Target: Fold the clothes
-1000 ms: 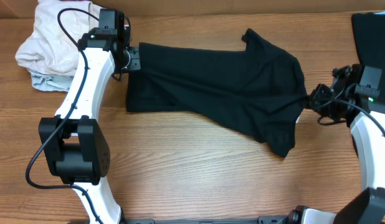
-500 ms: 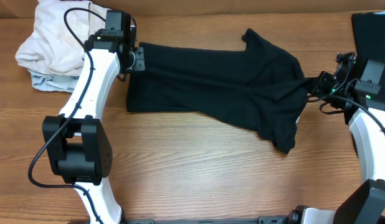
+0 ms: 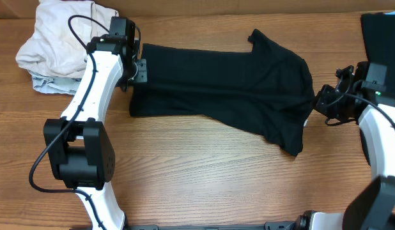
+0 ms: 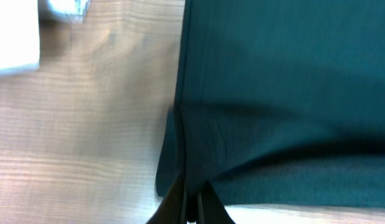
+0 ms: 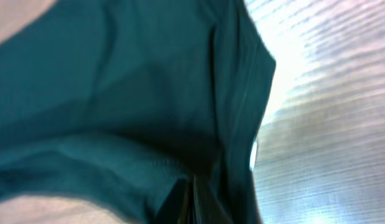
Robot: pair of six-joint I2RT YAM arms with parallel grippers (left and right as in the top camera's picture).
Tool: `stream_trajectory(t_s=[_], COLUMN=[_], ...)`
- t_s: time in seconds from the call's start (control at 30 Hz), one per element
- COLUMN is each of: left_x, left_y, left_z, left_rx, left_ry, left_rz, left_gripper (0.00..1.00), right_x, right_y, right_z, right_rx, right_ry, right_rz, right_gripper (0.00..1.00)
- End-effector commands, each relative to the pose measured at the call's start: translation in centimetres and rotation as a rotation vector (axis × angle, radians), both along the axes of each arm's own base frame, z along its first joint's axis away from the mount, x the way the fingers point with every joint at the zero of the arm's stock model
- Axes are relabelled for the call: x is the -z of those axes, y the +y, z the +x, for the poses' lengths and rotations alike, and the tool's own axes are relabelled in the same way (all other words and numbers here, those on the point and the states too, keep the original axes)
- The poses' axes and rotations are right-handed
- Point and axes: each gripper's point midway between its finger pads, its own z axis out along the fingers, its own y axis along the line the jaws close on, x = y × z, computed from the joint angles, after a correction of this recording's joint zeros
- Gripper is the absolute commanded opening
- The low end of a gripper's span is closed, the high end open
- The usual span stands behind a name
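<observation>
Both arms are on it. The black T-shirt [image 3: 229, 89] lies stretched lengthwise across the desk [image 3: 204, 179], its long axis running side to side between the two hands and dipping a little toward the near edge on the right.

The left hand [image 3: 139, 64] sits at the shirt's left end, about midway along the edge. In the left wrist view the fingers are pinched tight with a fold of cloth nipped between them. The right hand [image 3: 319, 102] is at the opposite end, closed as well, and the fabric gathers into a point right at its tips.

So each hand has one end and neither is nearer the middle. I'd say the fold turns on that axis, both ends held apart.

A white bundle of cloth [image 3: 57, 38] lies beyond the left arm, and another dark garment [image 3: 379, 32] lies at the far right.
</observation>
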Motion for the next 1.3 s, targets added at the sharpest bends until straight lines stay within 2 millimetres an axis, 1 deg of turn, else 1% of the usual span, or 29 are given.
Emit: stream_trajectory(t_s=[0.0, 0.07, 0.13, 0.2, 0.3, 0.37, 0.47, 0.63, 0.7, 0.73, 0.8, 0.83, 0.87, 0.9, 0.97, 1.03, 1.07, 1.23, 1.27], left_x=[-5.7, -7.9, -9.4, -10.3, -10.5, -10.1, -9.0, -5.8, -4.4, -3.7, -2.4, -1.5, -1.1, -0.7, 0.0, 0.1, 0.0, -0.6, -0.8], left_y=[0.8, 0.3, -0.2, -0.3, -0.2, -0.1, 0.0, 0.2, 0.9, 1.3, 2.0, 2.4, 2.7, 3.0, 3.4, 3.3, 3.0, 0.7, 0.1], left_z=[-0.4, -2.4, -4.2, -6.0, -7.8, -8.7, -9.5, -11.8, -12.6, -12.8, -13.0, -12.5, -12.1, -11.3, -9.1, -7.1, -5.7, -2.2, -1.5], left_rx=[-0.012, -0.004, 0.006, 0.009, 0.007, 0.006, 0.004, 0.000, -0.019, -0.029, -0.063, -0.080, -0.097, -0.114, -0.129, -0.131, -0.125, -0.076, -0.059], left_ry=[-0.050, -0.009, 0.032, 0.074, 0.134, 0.173, 0.220, 0.346, 0.387, 0.399, 0.409, 0.390, 0.371, 0.341, 0.246, 0.166, 0.111, -0.032, -0.062], left_rz=[0.005, -0.021, -0.049, -0.051, -0.047, -0.045, -0.041, -0.026, 0.002, 0.014, 0.023, 0.014, 0.011, 0.007, -0.002, -0.011, -0.025, -0.078, -0.081], left_gripper=[0.04, 0.04, 0.04, 0.04, 0.04, 0.04, 0.04, 0.04, 0.04, 0.04, 0.04, 0.04, 0.04, 0.04, 0.04, 0.04, 0.04, 0.04, 0.04], right_x=[-9.3, -11.7, -13.2, -13.8, -13.8, -13.4, -12.4, -9.5, -8.5, -8.0, -7.3, -7.1, -7.1, -7.1, -7.1, -6.7, -6.3, -4.4, -3.7], right_y=[0.4, 1.1, 1.8, 2.6, 3.5, 3.9, 4.3, 4.8, 4.9, 4.9, 4.7, 4.2, 3.8, 3.4, 2.7, 2.2, 1.9, 1.6, 1.5], right_z=[-0.6, -2.7, -5.0, -7.6, -10.5, -11.9, -13.2, -14.8, -15.1, -15.2, -14.6, -13.4, -12.5, -11.5, -9.3, -7.5, -6.5, -3.6, -2.9], right_rx=[-0.026, -0.026, -0.026, -0.026, -0.025, -0.025, -0.022, -0.014, -0.014, -0.014, -0.014, -0.013, -0.011, -0.008, -0.008, -0.008, -0.010, -0.030, -0.033], right_ry=[-0.166, -0.155, -0.129, -0.086, -0.022, 0.024, 0.096, 0.212, 0.240, 0.247, 0.235, 0.191, 0.163, 0.132, 0.073, 0.043, 0.035, 0.027, 0.031], right_rz=[-0.048, -0.042, -0.032, -0.019, 0.001, 0.015, 0.039, 0.077, 0.085, 0.087, 0.083, 0.062, 0.047, 0.028, 0.010, 0.001, 0.000, -0.005, -0.003], right_gripper=[0.04, 0.04, 0.04, 0.04, 0.04, 0.04, 0.04, 0.04, 0.04, 0.04, 0.04, 0.04, 0.04, 0.04, 0.04, 0.04, 0.04, 0.04, 0.04])
